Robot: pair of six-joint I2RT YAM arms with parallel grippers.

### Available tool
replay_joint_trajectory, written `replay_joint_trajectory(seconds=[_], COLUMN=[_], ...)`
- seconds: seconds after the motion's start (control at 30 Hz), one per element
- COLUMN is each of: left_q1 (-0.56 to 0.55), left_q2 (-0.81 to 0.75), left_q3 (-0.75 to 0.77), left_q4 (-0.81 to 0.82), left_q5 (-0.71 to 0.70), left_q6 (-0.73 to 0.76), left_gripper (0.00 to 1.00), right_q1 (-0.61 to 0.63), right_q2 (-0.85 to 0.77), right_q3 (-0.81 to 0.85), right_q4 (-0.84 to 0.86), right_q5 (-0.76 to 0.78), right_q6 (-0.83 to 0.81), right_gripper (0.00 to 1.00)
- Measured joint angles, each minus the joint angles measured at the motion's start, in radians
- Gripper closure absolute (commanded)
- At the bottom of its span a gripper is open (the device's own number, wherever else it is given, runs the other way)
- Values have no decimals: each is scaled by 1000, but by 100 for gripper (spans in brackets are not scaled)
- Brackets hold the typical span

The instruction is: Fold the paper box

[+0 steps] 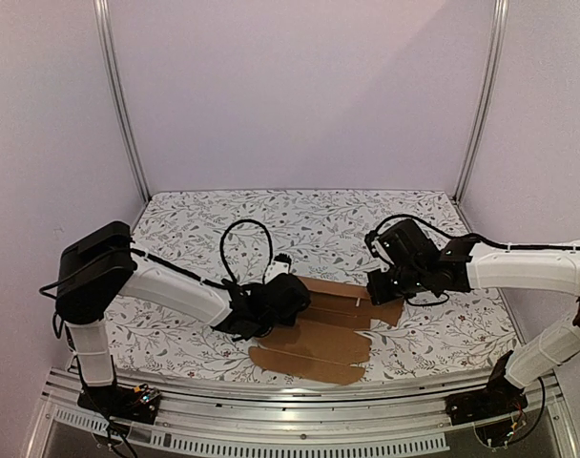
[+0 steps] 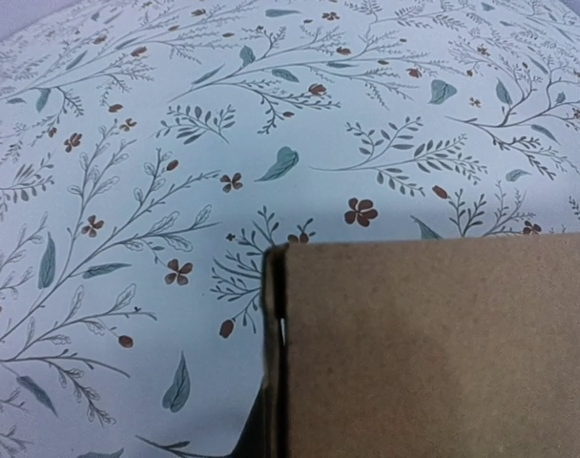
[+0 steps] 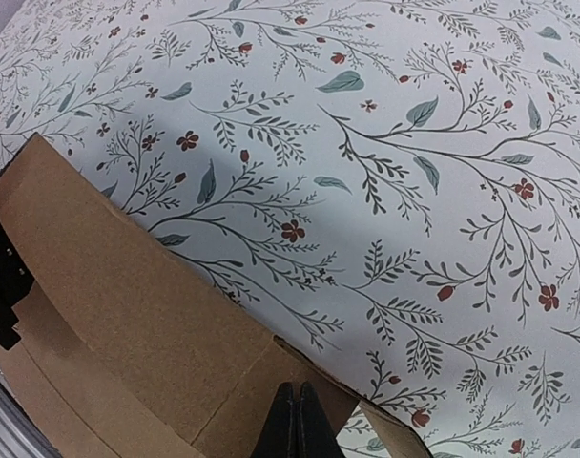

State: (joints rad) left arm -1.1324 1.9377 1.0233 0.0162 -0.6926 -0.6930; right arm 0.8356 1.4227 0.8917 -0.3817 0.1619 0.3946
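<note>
Early fold: paper box (image 1: 319,339) mostly flat on table (image 1: 204,219), between the grippers. Right gripper (image 3: 292,405) shut at its right edge; left gripper (image 1: 292,301) at its left end, fingers unseen, can't tell. Next: raise that edge along the crease.

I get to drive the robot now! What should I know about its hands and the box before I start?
Left hand: down at the left end of the paper box. Its wrist camera shows mostly table, so I cannot tell if it is open or shut.
Right hand: shut, at the box's right end. Whether it pinches cardboard is unclear.
Box: brown sheet, mostly flat, near the front of the flowery table.
Done: no box shape yet.
Left: fold the sides up, then close the flaps.
</note>
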Motion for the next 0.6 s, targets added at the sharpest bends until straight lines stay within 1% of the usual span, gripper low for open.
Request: replay_joint_trajectory(seconds=[0.2,0.47,0.6], left_q1=[0,0,0], left_q2=[0,-4,-17], left_q3=[19,25,25], left_q4=[-48,-69,-84], left_q5=[6,30,74], left_q6=[-31,-80,-106], left_gripper=[100,100,100], right_q1=[0,0,0], right_q2=[10,28,32], right_q3=[-23,-60,-89], right_q4=[18,111,161], right_q5=[-17,-84,-113], right_q6=[35,106,150], right_gripper=[100,100,100])
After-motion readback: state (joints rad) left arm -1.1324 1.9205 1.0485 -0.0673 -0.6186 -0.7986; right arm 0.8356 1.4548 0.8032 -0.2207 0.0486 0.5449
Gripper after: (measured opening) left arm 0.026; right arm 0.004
